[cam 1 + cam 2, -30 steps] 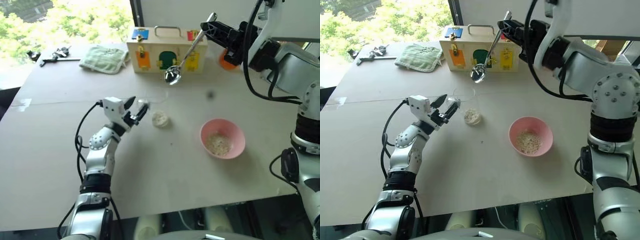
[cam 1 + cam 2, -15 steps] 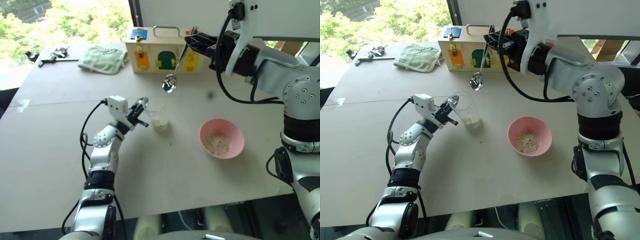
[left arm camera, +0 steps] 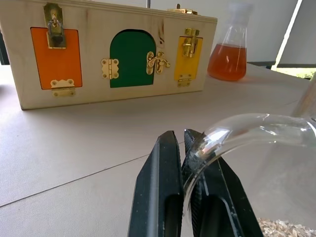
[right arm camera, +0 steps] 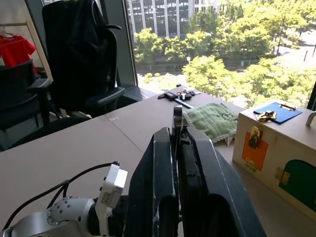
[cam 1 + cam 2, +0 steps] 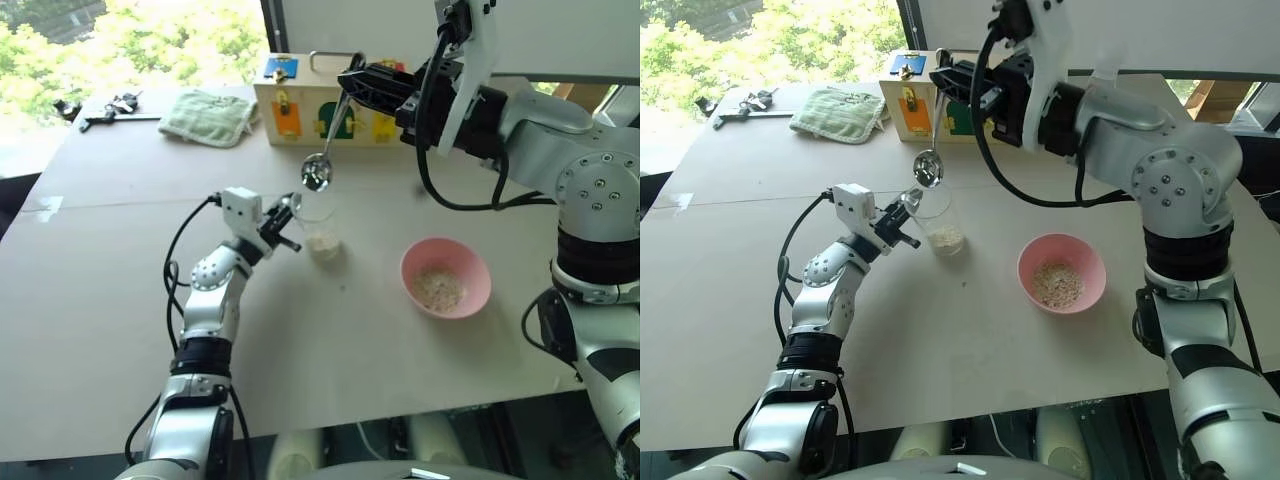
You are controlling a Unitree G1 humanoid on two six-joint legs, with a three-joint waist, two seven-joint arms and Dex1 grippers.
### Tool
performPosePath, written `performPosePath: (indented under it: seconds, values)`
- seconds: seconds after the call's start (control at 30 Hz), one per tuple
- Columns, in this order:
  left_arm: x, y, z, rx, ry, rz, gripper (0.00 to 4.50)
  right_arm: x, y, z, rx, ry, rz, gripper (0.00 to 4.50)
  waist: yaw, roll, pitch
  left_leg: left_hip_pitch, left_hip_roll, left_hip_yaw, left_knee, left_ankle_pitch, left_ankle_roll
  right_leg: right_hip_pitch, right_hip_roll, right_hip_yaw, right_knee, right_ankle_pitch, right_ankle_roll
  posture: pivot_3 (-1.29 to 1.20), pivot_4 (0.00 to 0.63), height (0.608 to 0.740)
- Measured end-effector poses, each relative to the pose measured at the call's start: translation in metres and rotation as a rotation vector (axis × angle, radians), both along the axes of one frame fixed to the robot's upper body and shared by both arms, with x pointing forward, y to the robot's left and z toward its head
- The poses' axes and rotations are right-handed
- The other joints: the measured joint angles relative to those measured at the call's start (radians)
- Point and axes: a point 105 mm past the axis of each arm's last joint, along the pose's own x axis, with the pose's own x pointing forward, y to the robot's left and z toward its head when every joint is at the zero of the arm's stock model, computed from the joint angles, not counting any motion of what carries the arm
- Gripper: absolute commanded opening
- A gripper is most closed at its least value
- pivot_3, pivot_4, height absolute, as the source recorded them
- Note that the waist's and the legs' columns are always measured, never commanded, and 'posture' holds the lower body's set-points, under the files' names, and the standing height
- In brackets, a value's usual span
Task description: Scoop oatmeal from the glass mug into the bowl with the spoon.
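While no label or writing reads anywhere, left claw [image 5: 285, 222] pinched on glass mug [image 5: 318, 228] handle, right claw [image 5: 352, 80] clamping spoon [image 5: 320, 168] above it.

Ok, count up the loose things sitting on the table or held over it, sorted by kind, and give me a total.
Glass vessels: 2, the glass mug and the flask of orange liquid
Bowls: 1, the pink bowl
Spoons: 1, the spoon
Wooden latch boxes: 1
Green cloths: 1
Total: 6, leaving out the small dark items at the table's far corner, too small to identify.
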Motion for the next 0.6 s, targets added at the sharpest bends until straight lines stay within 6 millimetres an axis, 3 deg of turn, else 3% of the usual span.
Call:
performPosePath:
  seconds: [0.37, 0.6]
  values:
    - [0.006, -0.016, 0.012, 0.062, -0.026, -0.050, 0.05, 0.016, -0.003, -0.060, -0.212, 0.018, -0.067, 0.00, 0.001, 0.000, 0.000, -0.008, -0.002, -0.002, 0.003, 0.000, 0.000, -0.005, 0.000, -0.005, -0.001, 0.000, 0.000, 0.00, 0.150, 0.740]
    - [0.006, -0.021, 0.016, 0.150, -0.061, -0.064, 0.05, 0.029, -0.001, -0.089, -0.189, 0.123, -0.108, 0.00, 0.000, 0.000, 0.000, -0.011, -0.002, -0.003, 0.003, 0.002, -0.003, -0.008, 0.000, -0.006, 0.001, 0.000, 0.000, 0.00, 0.150, 0.740]
